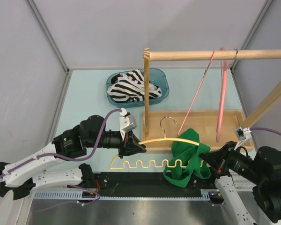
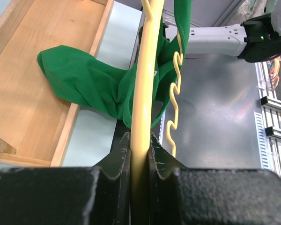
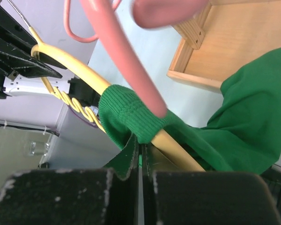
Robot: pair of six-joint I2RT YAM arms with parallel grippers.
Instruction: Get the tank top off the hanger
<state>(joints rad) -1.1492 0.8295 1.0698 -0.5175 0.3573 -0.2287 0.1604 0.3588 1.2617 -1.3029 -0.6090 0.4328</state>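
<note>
Quick count first: 2 arms, so 2 grippers, 1 yellow hanger [image 1: 164, 139], 1 green tank top [image 1: 185, 154], 2 pink hangers [image 1: 196, 93] hooked on the wooden rail [image 1: 192, 55] at the far right, 1 wooden tray [image 1: 210, 123] under that rail, and 1 teal bin [image 1: 165, 84] w/ 1 zebra-striped cloth [image 1: 131, 86] in it, far-center on the table [image 1: 89, 98]. The yellow hanger was held roughly level just near of the tray, w/ its metal hook pointing toward the far side. The left gripper [image 1: 133, 147] was clamped tight on the hanger's left shoulder. In the left wrist cam the yellow bar ran straight btwn the two black fingers [image 2: 117, 159], no gap on either side. The tank top was bunched on the right end of the hanger, w/ one part flopped over the tray's near edge and the rest sagging down on the near side past the hanger's wavy bottom bar. So it sat well apart from the left gripper, off to that gripper's right along the bar. The right gripper [image 1: 208, 157] was touching the top's right side. In the right wrist cam its jaws were pressed together right under the yellow bar, tips dug into the ribbed green strap w/ a sliver of green caught btwn them. One pink hanger crossed blurry in front of that cam, so the rest of the strap was partly hidden.
</note>
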